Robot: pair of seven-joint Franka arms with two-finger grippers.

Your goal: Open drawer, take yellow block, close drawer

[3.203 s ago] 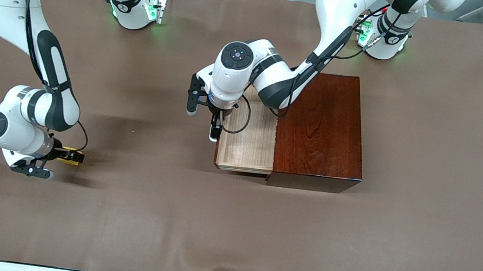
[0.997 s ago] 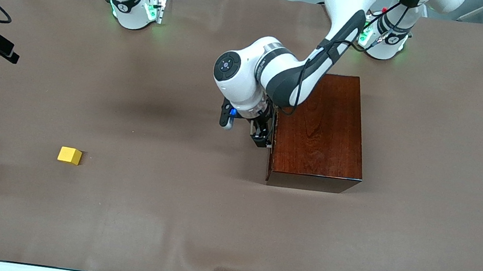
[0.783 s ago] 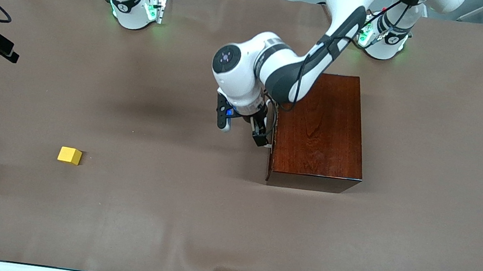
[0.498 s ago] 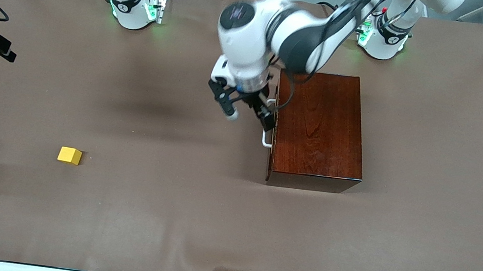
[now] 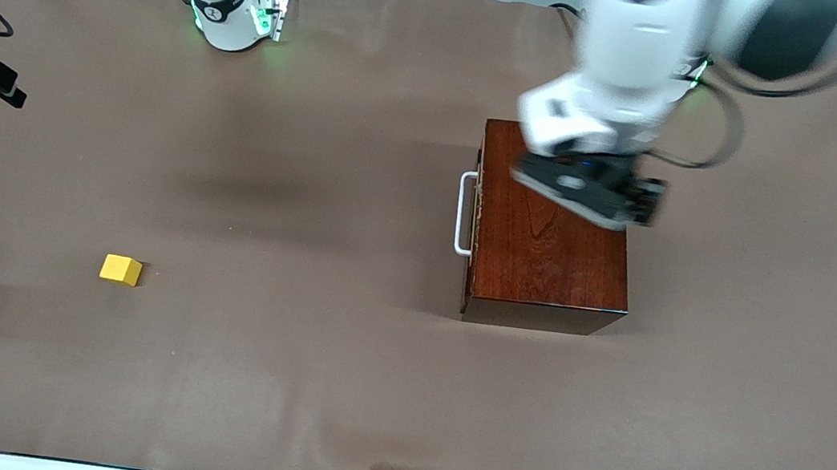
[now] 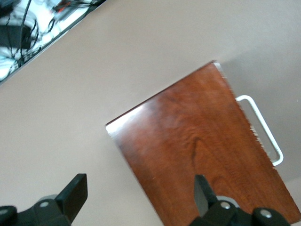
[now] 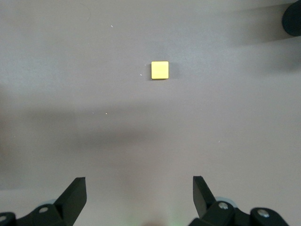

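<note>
Front view: the drawer [image 5: 475, 210] sits flush in the mahogany box [image 5: 553, 228], its white bar handle [image 5: 462, 213] facing the right arm's end of the table. The yellow block [image 5: 120, 269] lies on the brown table cover [image 5: 302, 381], well apart from the box, toward the right arm's end and nearer the front camera. By this layout all three steps look done: block out, drawer shut. The left gripper [image 5: 586, 192] is blurred in the air over the box top, nothing seen in it. Only the right arm's base and lower links show, plus a dark piece at the picture's edge (probably part of its wrist), so the arm appears to wait high up. Metal framing and cables edge the table; grey floor lies past it.

Left wrist view: the left gripper [image 6: 138, 197] has its black fingers [image 6: 75, 193] spread wide and empty above the box top, with the handle showing at the box's edge.

Right wrist view: the right gripper [image 7: 139, 195] hangs high over bare cover, fingers [image 7: 74, 194] wide apart and empty, the yellow block on the cover far below.
</note>
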